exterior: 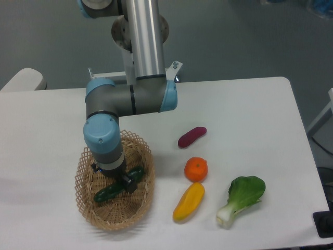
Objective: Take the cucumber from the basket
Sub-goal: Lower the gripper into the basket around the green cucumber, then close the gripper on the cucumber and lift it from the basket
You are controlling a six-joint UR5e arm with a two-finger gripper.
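Gripper (125,179) low over cucumber (118,186) mid-basket (87,169), jaw state unclear; risk: off-centre grasp, glossy skin slipping, snagging wicker.

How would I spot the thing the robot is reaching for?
Find the oval tan wicker basket at the white table's front left. Inside, under the black tool, lies a dark green glossy cucumber. It is the only item in the basket.
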